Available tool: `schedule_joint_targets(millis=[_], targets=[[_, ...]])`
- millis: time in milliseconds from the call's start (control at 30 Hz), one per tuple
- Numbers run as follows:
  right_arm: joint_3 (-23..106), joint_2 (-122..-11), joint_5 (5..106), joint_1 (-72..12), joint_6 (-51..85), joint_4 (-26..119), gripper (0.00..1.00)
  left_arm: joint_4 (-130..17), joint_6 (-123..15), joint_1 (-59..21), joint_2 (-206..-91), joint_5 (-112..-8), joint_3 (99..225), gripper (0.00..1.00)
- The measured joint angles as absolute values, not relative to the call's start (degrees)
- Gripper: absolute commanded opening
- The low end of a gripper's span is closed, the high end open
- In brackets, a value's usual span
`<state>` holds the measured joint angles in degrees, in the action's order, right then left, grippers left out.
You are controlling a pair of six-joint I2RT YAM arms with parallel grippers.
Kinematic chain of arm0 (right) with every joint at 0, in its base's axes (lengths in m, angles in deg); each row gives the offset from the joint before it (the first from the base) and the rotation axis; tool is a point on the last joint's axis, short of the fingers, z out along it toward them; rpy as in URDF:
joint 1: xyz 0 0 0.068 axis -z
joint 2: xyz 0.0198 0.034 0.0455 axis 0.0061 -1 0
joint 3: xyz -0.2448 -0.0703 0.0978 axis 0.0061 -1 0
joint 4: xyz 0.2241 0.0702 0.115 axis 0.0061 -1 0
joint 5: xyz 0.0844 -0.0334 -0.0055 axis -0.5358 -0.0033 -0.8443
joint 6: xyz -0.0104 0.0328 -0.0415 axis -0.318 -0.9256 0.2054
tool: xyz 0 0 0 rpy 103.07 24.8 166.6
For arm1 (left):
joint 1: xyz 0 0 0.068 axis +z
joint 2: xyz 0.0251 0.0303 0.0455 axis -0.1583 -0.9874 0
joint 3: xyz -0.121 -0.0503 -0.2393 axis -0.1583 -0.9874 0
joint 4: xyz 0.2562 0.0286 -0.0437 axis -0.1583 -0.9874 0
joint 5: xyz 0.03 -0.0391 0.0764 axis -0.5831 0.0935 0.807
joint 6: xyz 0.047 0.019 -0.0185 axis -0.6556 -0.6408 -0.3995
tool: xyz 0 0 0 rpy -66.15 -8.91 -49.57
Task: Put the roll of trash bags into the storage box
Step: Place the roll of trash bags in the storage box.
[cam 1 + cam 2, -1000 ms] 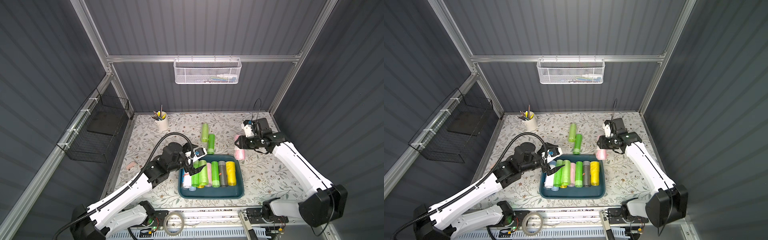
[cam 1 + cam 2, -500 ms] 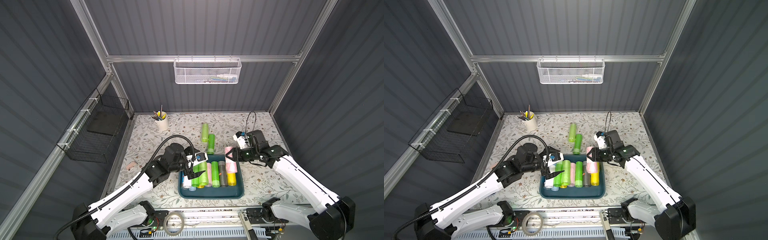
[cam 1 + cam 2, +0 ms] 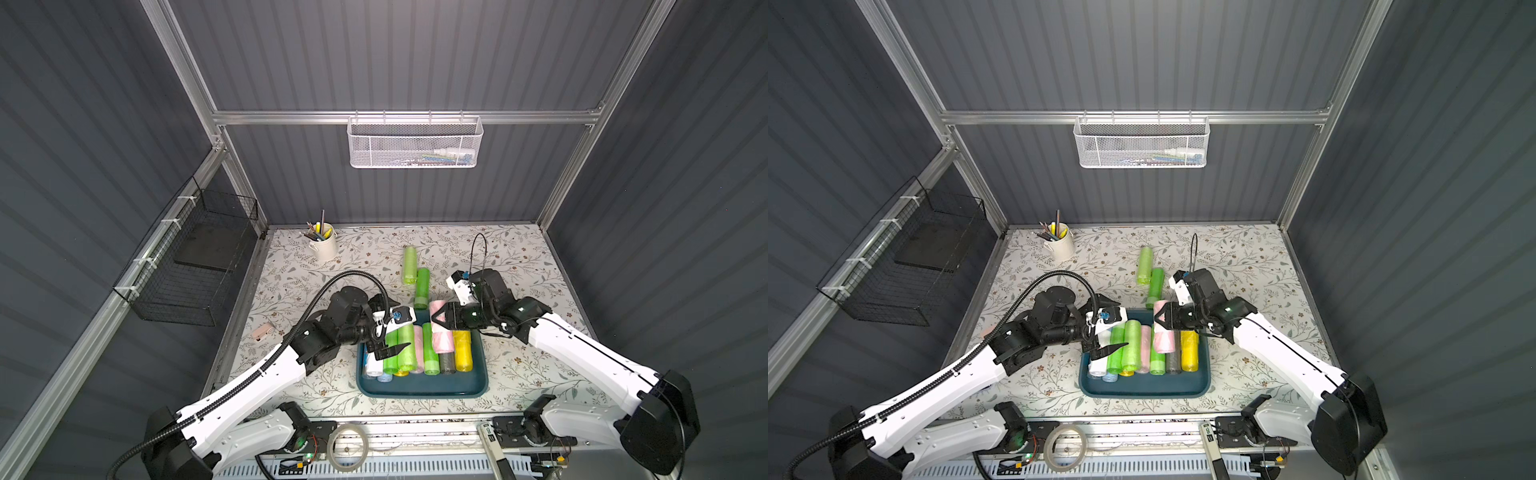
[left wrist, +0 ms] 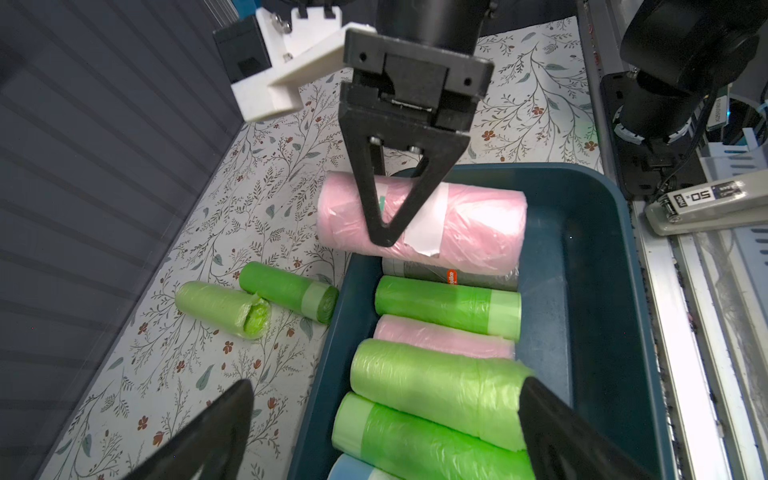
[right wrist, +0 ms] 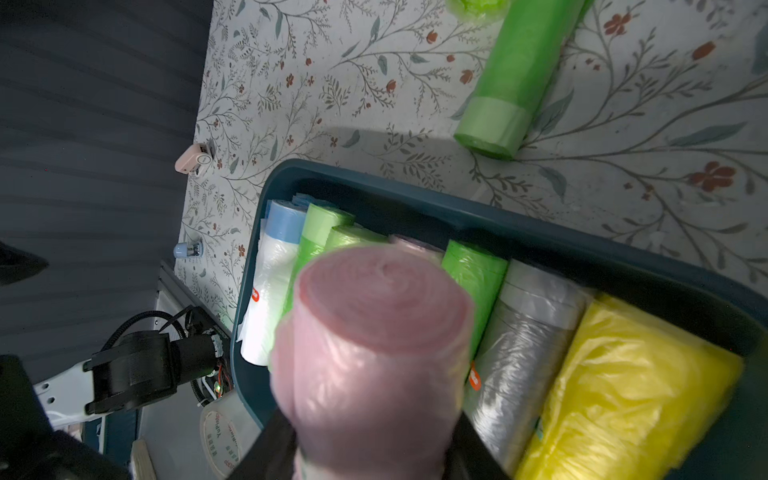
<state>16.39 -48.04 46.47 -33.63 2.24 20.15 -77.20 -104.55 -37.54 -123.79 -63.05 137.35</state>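
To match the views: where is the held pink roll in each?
In a top view: pink roll at the storage box's far end.
In a top view: pink roll there too.
Left wrist: pink roll in the right end effector.
Right wrist: pink roll end-on, nearest the camera.
Shared landmark: the storage box.

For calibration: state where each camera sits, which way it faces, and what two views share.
Top views: high at the front, looking down on floral table, storage box, left arm, right arm.
Left wrist: on the left arm, past the open left tool toward the right tool gripping the pink roll.
Right wrist: on the right arm, along that roll into the box; its fingers show.
Shared: both wrist views show the dark green roll.
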Motion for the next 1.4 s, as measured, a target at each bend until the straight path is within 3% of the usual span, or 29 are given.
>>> schedule_joint_targets(millis=[633,1400], targets=[[15.78,-56.61,48.96,-36.62,-0.05,25.24,0.37,-78.42,-105.36,-37.54,-125.80,-63.60,137.59,1.00],[13.22,-59.54,49.66,-40.27,-3.27,30.11,0.37,-78.86,-105.38,-37.54,-126.72,-63.88,137.90,0.99]])
